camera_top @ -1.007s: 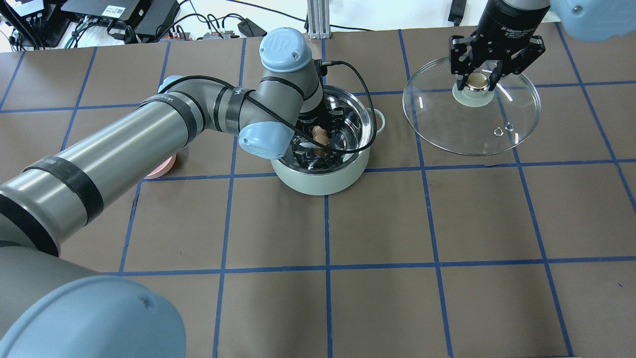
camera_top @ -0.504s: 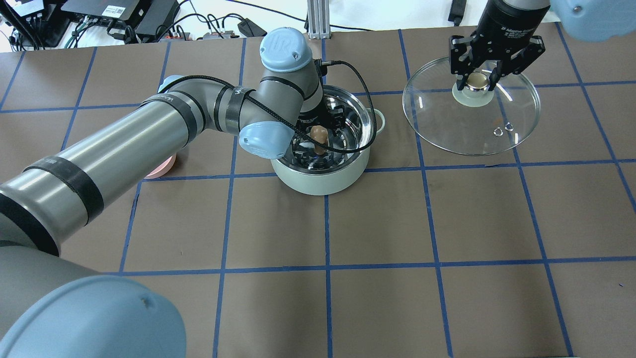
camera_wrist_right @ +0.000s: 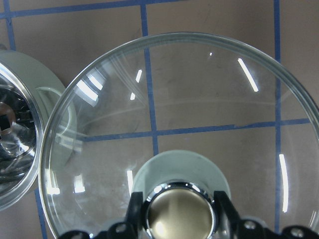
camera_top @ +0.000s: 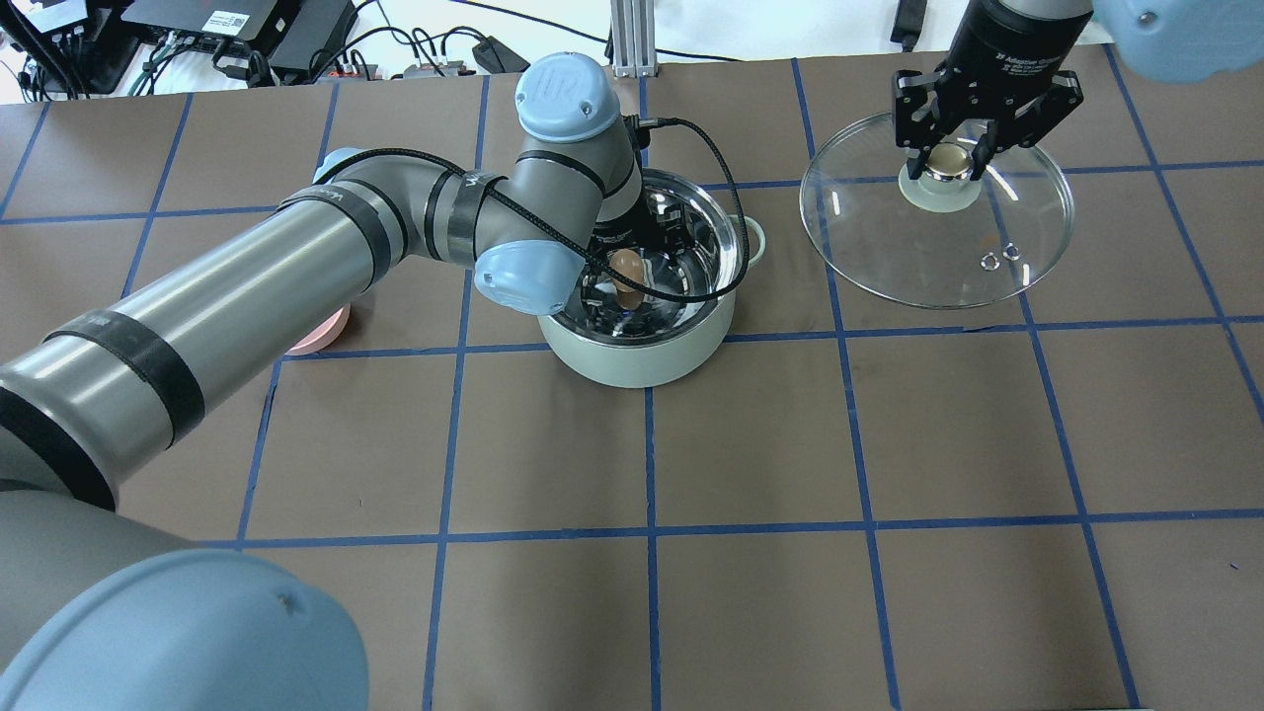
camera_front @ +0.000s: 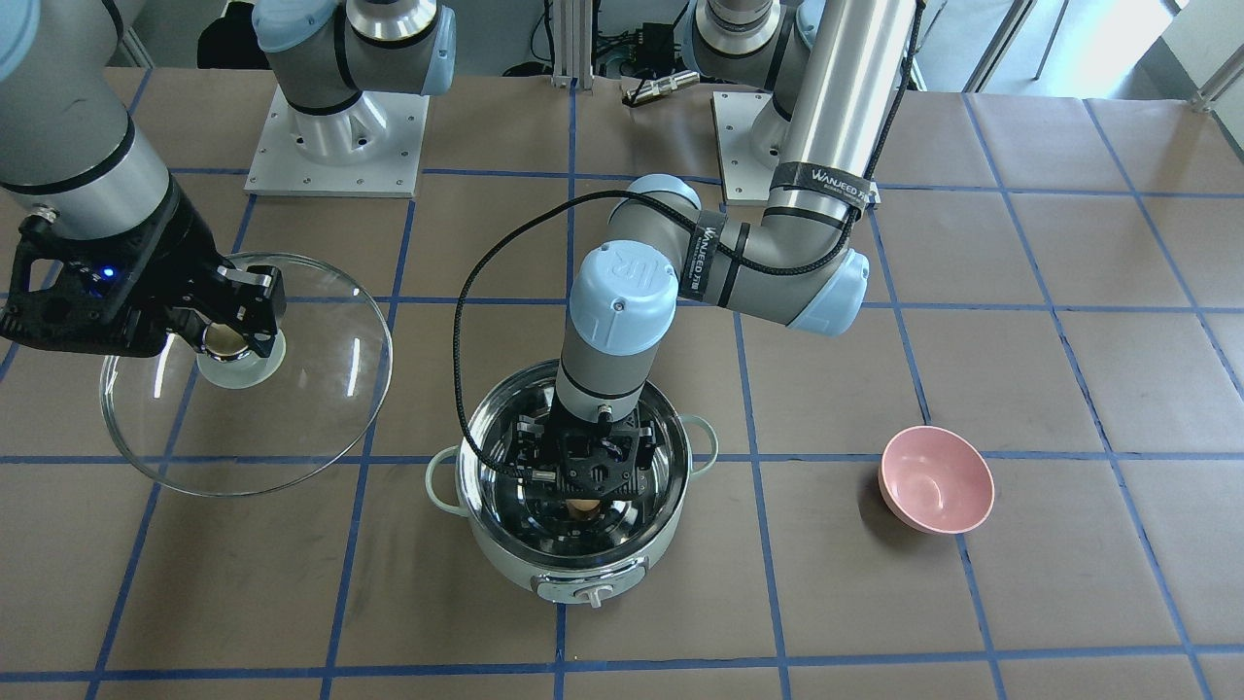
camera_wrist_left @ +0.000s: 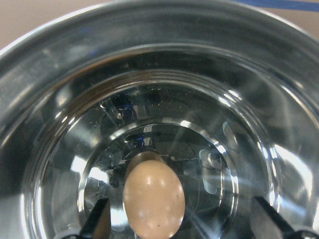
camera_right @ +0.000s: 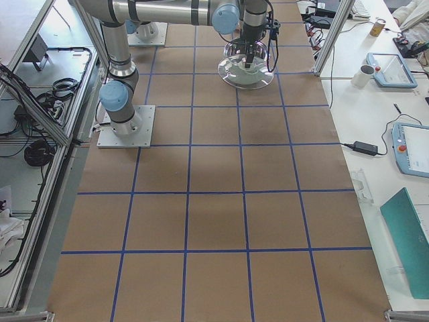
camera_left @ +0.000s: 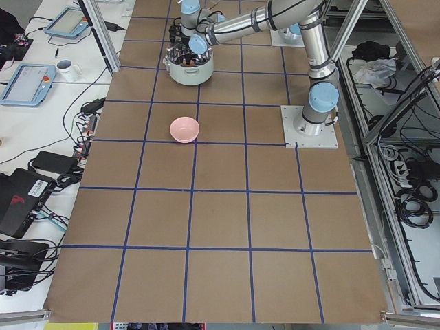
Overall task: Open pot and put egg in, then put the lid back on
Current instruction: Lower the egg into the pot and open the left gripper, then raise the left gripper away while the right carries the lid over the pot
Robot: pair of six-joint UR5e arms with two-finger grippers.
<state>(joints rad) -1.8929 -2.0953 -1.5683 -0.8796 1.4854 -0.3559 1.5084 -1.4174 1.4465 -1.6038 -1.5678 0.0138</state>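
Note:
The pale mint pot (camera_top: pixel 642 360) stands open at the table's middle, its steel inside showing. My left gripper (camera_top: pixel 632 259) reaches down into it with its jaws open. The wrist view shows its fingertips (camera_wrist_left: pixel 97 221) wide apart. The tan egg (camera_wrist_left: pixel 153 194) lies on the pot's bottom between them, free of both; it also shows in the front view (camera_front: pixel 583 507). My right gripper (camera_top: pixel 948 163) is shut on the beige-gold knob (camera_wrist_right: pixel 179 214) of the glass lid (camera_top: pixel 889 237). It holds the lid tilted to the right of the pot.
A pink bowl (camera_front: pixel 936 478) sits on the table on my left side, apart from the pot. The left arm's black cable (camera_top: pixel 721 188) loops over the pot's rim. Cables and electronics (camera_top: pixel 247 39) lie beyond the table's far edge.
The left gripper's fingers have spread off the egg, which now lies plainly visible in the pot. The right arm and the lid have not moved.

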